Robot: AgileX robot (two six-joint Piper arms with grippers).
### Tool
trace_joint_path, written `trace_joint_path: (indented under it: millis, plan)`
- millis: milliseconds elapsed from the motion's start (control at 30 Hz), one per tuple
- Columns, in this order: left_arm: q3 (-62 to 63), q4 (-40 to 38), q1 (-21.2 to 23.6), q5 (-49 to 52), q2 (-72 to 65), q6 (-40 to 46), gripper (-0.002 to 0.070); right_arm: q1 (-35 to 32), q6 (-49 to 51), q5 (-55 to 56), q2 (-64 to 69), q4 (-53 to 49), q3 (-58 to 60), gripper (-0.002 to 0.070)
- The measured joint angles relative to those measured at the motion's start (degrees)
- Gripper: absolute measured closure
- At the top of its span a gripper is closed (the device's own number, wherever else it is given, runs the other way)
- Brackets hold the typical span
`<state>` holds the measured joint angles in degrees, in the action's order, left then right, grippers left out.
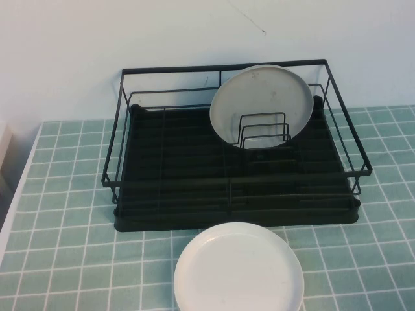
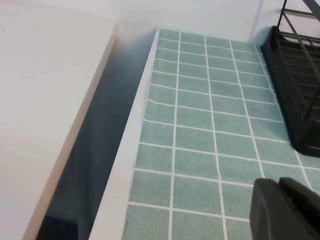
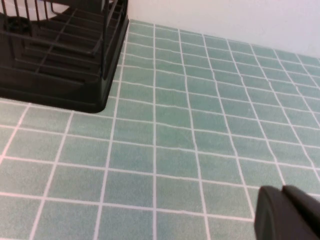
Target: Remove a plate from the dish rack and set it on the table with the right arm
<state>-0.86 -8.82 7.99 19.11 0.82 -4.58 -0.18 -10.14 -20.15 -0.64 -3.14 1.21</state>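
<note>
The dull grey-white plate (image 1: pixel 261 103) stands on edge among the wire dividers at the back right of the black dish rack (image 1: pixel 168 162). Neither arm shows in the high view. My right gripper (image 3: pixel 282 192) hovers low over the green tiled table (image 3: pixel 190 130), shut with nothing in it; the dish rack's corner (image 3: pixel 60 60) is some tiles away from it. My left gripper (image 2: pixel 279 187) is also shut and holds nothing, over the tiles near the table's white left edge (image 2: pixel 125 165), with the dish rack's end (image 2: pixel 295 75) off to one side.
A brighter white plate (image 1: pixel 238 269) lies flat on the table (image 1: pixel 65 194) just in front of the rack. A pale wall rises behind the rack. Beyond the table's left edge there is a gap and a white surface (image 2: pixel 45 100).
</note>
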Motion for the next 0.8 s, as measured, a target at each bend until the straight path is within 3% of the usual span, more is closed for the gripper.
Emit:
trace_joint_path:
  millis: [500, 800]
  plan:
    - [0.0, 0.0, 0.0, 0.0, 0.0, 0.0, 0.0678, 0.0, 0.0, 0.0, 0.0, 0.02, 0.0, 0.0678]
    - [0.0, 5.2, 0.0, 0.0, 0.0, 0.0, 0.0678, 0.0, -0.13, 0.0, 0.0, 0.02, 0.0, 0.0678]
